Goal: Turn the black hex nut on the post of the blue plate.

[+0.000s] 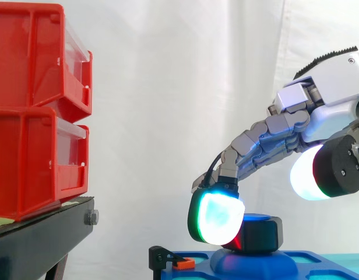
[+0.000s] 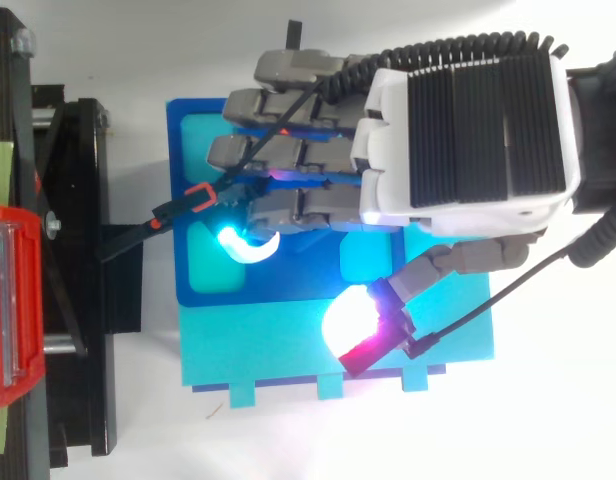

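Observation:
The black hex nut (image 1: 262,234) sits on a rounded blue post base on the blue plate (image 1: 296,262) at the bottom of the side view. My hand (image 1: 319,99) comes in from the right, its fingers stretched down and to the left. One glowing fingertip (image 1: 217,219) touches the nut's left side. The thumb (image 1: 312,172) glows white and hangs above and to the right of the nut, apart from it. From above, the hand (image 2: 458,120) covers the blue plate (image 2: 183,130) and hides the nut.
Red bins (image 1: 34,105) are stacked on a black stand (image 1: 39,239) at the left. A black clamp with an orange tip (image 1: 173,261) holds the plate's left edge. The blue plate lies on a teal base (image 2: 248,350).

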`<state>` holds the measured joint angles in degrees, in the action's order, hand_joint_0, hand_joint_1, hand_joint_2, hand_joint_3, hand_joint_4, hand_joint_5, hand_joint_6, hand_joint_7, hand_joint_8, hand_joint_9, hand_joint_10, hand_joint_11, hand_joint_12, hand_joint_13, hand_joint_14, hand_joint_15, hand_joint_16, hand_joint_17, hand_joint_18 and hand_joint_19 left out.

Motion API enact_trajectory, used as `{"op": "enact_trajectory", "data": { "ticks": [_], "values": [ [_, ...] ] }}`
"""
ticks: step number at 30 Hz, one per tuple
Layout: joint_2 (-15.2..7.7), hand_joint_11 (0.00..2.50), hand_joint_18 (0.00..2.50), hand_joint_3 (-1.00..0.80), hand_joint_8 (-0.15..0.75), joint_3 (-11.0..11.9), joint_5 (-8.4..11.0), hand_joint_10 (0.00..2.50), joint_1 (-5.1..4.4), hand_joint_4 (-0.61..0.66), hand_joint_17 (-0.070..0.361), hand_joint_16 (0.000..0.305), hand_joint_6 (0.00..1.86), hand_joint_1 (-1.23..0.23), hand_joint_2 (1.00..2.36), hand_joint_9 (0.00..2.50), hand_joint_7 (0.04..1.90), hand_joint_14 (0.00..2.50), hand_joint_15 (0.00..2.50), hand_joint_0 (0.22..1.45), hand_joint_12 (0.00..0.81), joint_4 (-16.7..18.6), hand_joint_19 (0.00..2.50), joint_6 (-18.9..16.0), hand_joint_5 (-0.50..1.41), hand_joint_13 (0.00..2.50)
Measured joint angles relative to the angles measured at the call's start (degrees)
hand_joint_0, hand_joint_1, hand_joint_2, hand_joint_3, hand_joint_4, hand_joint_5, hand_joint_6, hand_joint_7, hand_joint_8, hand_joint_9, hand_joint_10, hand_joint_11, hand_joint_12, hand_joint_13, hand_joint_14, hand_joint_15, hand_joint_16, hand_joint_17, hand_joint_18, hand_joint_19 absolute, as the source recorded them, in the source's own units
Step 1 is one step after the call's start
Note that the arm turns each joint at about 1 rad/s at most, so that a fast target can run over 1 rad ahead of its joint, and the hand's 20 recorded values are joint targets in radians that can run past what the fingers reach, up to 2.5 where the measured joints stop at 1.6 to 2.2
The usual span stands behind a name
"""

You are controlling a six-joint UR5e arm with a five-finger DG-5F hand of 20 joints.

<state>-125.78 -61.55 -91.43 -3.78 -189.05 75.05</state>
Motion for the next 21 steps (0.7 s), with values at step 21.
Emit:
{"op": "enact_trajectory", "data": {
  "ticks": [21],
  "values": [
    [0.0,0.00,0.00,-0.50,0.194,0.0,-2.18,0.00,3.50,0.14,0.133,0.059,0.50,-0.37,1.00,0.16,0.69,0.00,0.00,0.48,0.337,0.4,0.09,0.8,-0.22,0.20]
  ]
}}
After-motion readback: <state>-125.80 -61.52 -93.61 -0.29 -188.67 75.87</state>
